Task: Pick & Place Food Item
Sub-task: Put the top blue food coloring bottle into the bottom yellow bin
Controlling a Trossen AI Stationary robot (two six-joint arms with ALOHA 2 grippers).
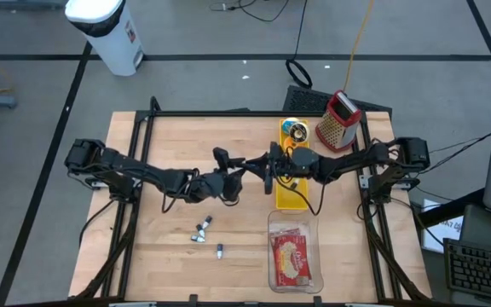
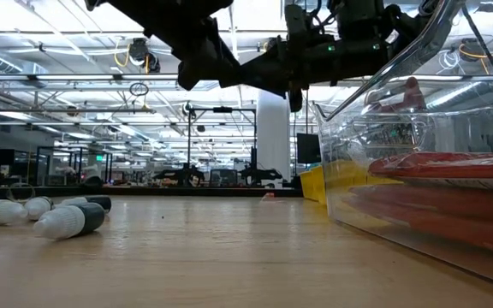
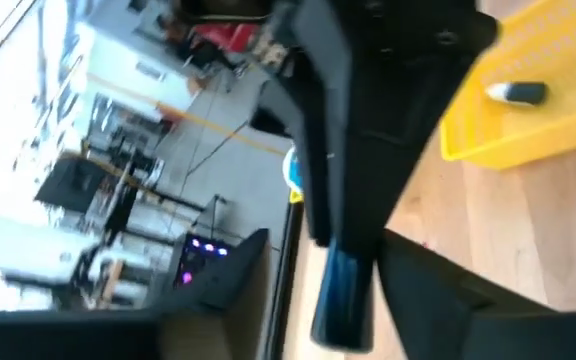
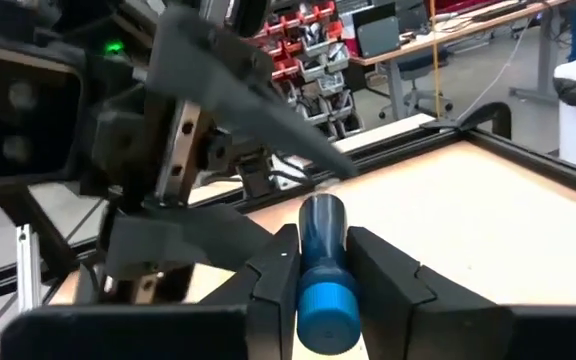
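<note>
The right pincer [image 4: 324, 270] clamps a blue cylinder [image 4: 322, 268] (the left pincer [image 4: 183, 150] looms just beyond).

A blue cylindrical item [image 4: 320, 270] with a lighter blue end, lying lengthwise, pinched between 2 dark jaws above the table.

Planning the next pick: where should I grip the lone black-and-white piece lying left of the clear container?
Probably across its middle, coming straight down from above: the black-and-white piece lies flat and alone on the wood, with both long sides free.
</note>
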